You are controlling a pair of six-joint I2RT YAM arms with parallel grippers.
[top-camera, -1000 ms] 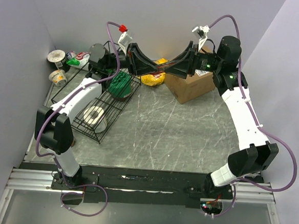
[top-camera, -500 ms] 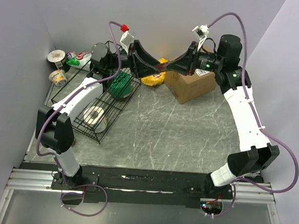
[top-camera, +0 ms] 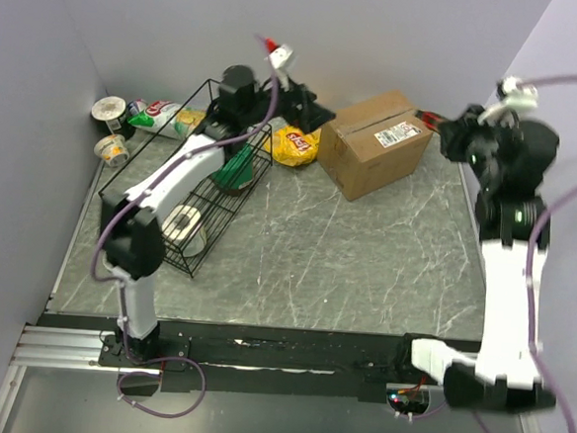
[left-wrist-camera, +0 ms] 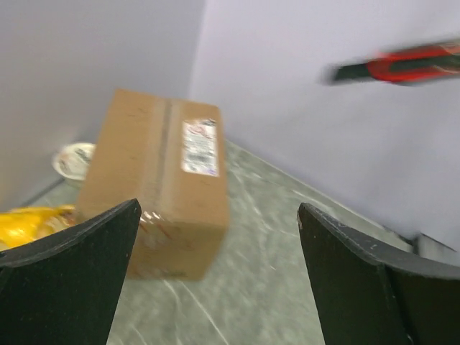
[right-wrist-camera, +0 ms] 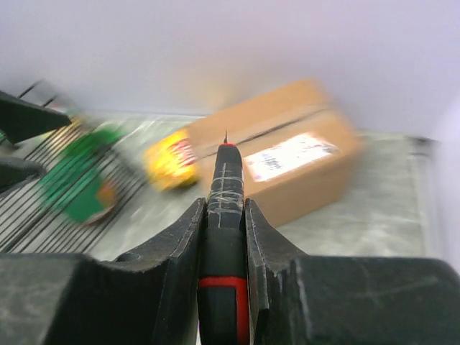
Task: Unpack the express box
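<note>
Progress: your express box point(top-camera: 378, 143) sat sealed, tape seam uncut; cutting and emptying remained, I judged.
Box position: table's 1 o'clock, near the back wall.
Right claw: your right gripper point(right-wrist-camera: 224, 210) pinched a red-and-black utility knife point(right-wrist-camera: 225, 176), tip toward the box.
Left claw: your left gripper point(left-wrist-camera: 218, 208) gaped wide, empty.
Surroundings: yellow chip bag point(top-camera: 295, 146) just beside the box's 9 o'clock; wire basket point(top-camera: 200, 232) at 10 o'clock; nothing covered the seam.

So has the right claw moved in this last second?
Yes. The right gripper, shut on the cutter, has swung rightward, from the left end of the express box to beyond its right corner.
</note>
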